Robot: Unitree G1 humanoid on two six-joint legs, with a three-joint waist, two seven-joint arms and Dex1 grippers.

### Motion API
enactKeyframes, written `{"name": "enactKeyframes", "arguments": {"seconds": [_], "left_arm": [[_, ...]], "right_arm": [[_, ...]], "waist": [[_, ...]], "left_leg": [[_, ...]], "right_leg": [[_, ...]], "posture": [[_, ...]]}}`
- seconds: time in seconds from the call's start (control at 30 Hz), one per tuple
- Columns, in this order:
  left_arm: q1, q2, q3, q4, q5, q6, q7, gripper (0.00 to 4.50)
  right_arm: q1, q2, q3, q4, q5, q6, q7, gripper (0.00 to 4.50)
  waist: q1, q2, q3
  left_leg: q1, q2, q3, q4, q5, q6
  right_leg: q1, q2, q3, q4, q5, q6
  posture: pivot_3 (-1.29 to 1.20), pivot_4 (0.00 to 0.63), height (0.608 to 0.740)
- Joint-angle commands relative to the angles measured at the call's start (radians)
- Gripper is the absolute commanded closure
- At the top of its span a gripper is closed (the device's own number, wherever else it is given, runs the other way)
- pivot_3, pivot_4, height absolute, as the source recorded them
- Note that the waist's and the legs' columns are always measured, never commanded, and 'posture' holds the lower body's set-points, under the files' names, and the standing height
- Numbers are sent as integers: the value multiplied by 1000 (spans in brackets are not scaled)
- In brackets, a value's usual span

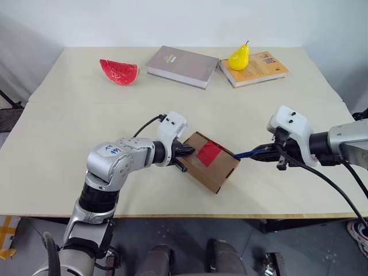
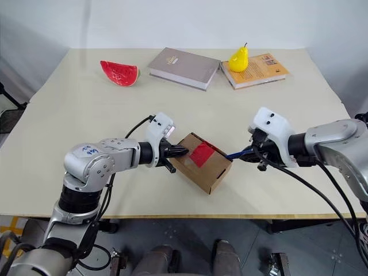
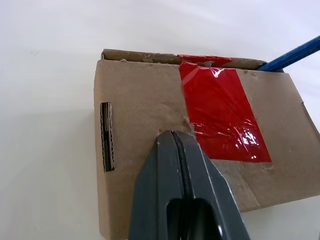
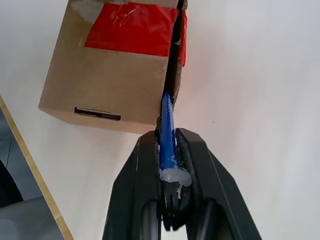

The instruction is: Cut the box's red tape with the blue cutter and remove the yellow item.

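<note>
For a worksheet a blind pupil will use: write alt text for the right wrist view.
The right gripper is shut on a blue cutter, whose tip reaches the edge of a brown cardboard box where the red tape folds over. The box lies on a pale table.

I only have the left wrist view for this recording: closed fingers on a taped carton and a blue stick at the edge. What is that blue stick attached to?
Observer: It is the blue cutter, clamped in the right gripper, its tip at the seam along the box lid's edge.
Operator: Is the red tape cut through there?
Observer: In the right wrist view the red tape wraps over that edge beyond the tip; whether it is cut I cannot tell.
Operator: Anything else on the table?
Observer: At the far side, a watermelon slice, a grey book, and a pear on an orange book.
</note>
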Motion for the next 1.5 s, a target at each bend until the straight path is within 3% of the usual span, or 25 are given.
{"name": "enactKeyframes", "arguments": {"seconds": [0.03, 0.17, 0.3, 0.53, 0.67, 0.8, 1.1, 1.3, 1.4, 1.5], "left_arm": [[42, 22, -64, 72, 41, 36, 4, 4500], [45, 34, -75, 71, 44, 27, -3, 4500], [40, 33, -91, 70, 45, 12, -12, 4500], [30, 61, -97, 74, 57, -32, -44, 4500], [31, 102, -67, 64, 39, -49, -81, 4500], [27, 138, -2, 63, 23, -104, -129, 4500], [-12, 330, 126, 73, -63, -116, -330, 4500], [5, 409, 162, 36, -149, -53, -419, 4500], [69, 445, 101, -5, -128, -56, -424, 4500], [150, 453, 90, -46, -122, -41, -394, 4500]], "right_arm": [[-11, -1, -186, 73, 5, -14, -46, 4335], [39, 52, -325, 138, 9, -57, -86, 4335], [119, 219, -442, 282, -53, -216, -215, 4335], [344, 399, -453, 466, -129, -485, -237, 4335], [410, 450, -448, 500, -131, -540, -241, 4335], [430, 458, -482, 472, -82, -500, -254, 3044], [443, 317, -441, 355, -113, -503, -210, 33], [210, 273, -231, 342, -134, -373, -199, 33], [125, 283, -89, 309, -153, -384, -121, 617], [11, 325, 46, 357, -219, -419, -90, 1690]], "waist": [[1, 0, 0], [1, -1, -1], [-2, -2, -1], [0, 0, -2], [-8, 6, -2], [-10, 7, -2], [-14, 9, 3], [-29, 8, 6], [-28, 8, 6], [-30, 8, 6]], "left_leg": [[0, 0, 0, 0, 0, 0], [0, 0, 0, 0, 0, 0], [10, 1, 0, -3, 0, 0], [12, 1, -1, -6, 0, 0], [13, 1, 2, -7, 0, 0], [15, 3, 5, -7, 0, -1], [12, 3, 6, -8, 0, -1], [11, 4, 6, -9, 0, -1], [9, 4, 3, -10, 0, -1], [9, 4, 2, -15, 0, -1]], "right_leg": [[0, 0, 1, 0, 0, 0], [0, 0, 1, 0, 0, 0], [10, 1, 1, -4, 0, 0], [12, 1, 2, -3, 0, 0], [11, 2, 2, -1, 0, 0], [11, 4, 2, -3, 0, 0], [7, 4, 3, -2, 0, 0], [5, 3, 3, -2, 0, 0], [5, 3, 3, -2, 0, 0], [3, 3, 3, -3, 0, 0]], "posture": [[0, 150, 740], [0, 150, 740], [0, 150, 740], [0, 150, 740], [0, 150, 740], [0, 150, 740], [0, 150, 740], [0, 150, 740], [0, 150, 740], [0, 150, 740]]}}
